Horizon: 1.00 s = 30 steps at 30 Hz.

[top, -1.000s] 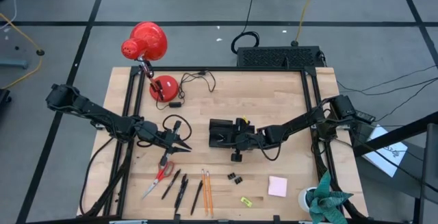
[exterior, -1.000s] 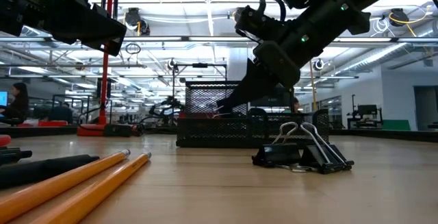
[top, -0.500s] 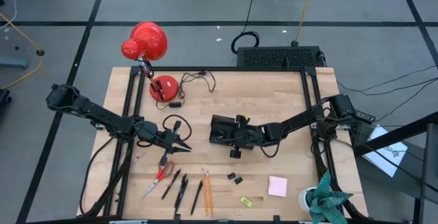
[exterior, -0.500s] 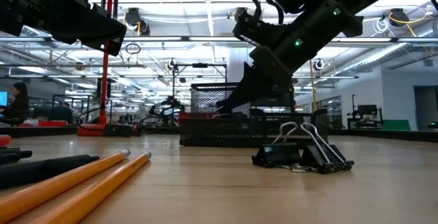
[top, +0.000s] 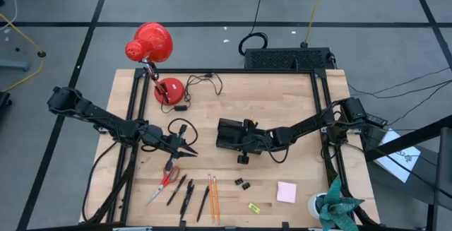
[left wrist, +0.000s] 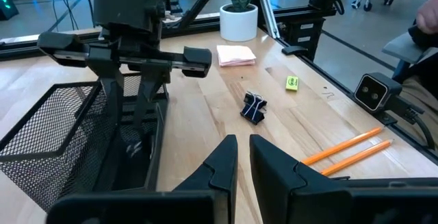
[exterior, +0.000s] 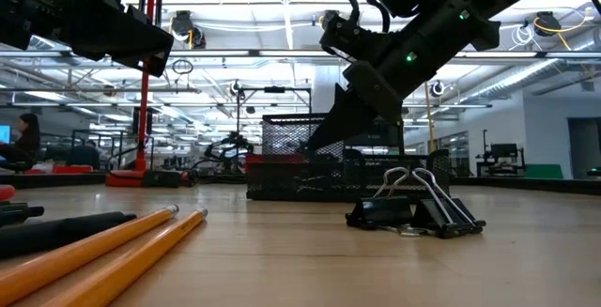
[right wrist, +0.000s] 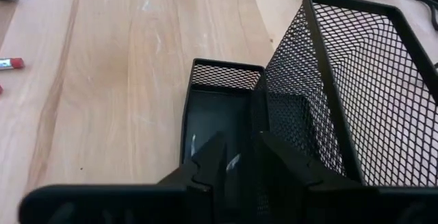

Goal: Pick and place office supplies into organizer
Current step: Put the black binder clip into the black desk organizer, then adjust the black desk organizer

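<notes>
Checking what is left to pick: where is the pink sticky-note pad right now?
In the high view, the pink sticky-note pad lies on the table's near right, between the small yellow piece and the white plant pot.
</notes>
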Motion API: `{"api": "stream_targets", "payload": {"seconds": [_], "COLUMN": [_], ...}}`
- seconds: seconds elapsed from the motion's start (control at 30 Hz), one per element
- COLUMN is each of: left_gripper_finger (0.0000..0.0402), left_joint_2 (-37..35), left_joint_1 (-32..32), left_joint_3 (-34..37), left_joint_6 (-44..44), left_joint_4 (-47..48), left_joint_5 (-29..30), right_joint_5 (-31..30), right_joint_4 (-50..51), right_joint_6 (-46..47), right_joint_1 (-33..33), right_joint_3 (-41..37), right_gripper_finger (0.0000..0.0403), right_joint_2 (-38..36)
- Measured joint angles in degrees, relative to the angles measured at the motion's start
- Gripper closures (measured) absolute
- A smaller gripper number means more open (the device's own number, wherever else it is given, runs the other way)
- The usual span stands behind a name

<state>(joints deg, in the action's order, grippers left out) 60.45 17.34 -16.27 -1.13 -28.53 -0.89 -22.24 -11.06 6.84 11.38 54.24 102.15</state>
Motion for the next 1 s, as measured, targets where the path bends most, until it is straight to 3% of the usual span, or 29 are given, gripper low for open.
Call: {"api": "stream_targets", "payload": {"seconds": [0.4,0.47,0.63,0.7,0.9,1.0], "left_gripper_finger": [0.0355,0.0355,0.0355,0.0355,0.0355,0.0355], "left_joint_2": [0.00,0.00,0.00,0.00,0.00,0.00], "left_joint_1": [0.00,0.00,-0.02,0.00,-0.01,0.00], "left_joint_3": [0.00,0.00,0.00,-0.02,0.00,0.00], "left_joint_6": [0.04,0.05,0.07,0.07,-0.31,-0.33], "left_joint_4": [0.21,0.24,0.26,0.28,0.55,0.59], "left_joint_5": [0.00,0.00,0.00,0.00,0.00,0.00], "right_joint_5": [-0.58,-4.64,-24.51,-26.93,-14.09,-13.11], "right_joint_4": [-5.14,-4.89,-2.87,-0.09,9.45,9.17], "right_joint_6": [-6.96,-9.46,-18.12,-19.23,-9.94,-8.64], "right_joint_1": [4.36,5.30,5.75,3.95,-3.81,-6.43], "right_joint_3": [-0.04,-0.04,-0.04,-0.04,-0.53,-2.36], "right_gripper_finger": [0.0310,0.0317,0.0371,0.0394,0.0401,0.0401], "right_joint_2": [-5.19,-7.22,-12.88,-15.02,-16.92,-15.96]}}
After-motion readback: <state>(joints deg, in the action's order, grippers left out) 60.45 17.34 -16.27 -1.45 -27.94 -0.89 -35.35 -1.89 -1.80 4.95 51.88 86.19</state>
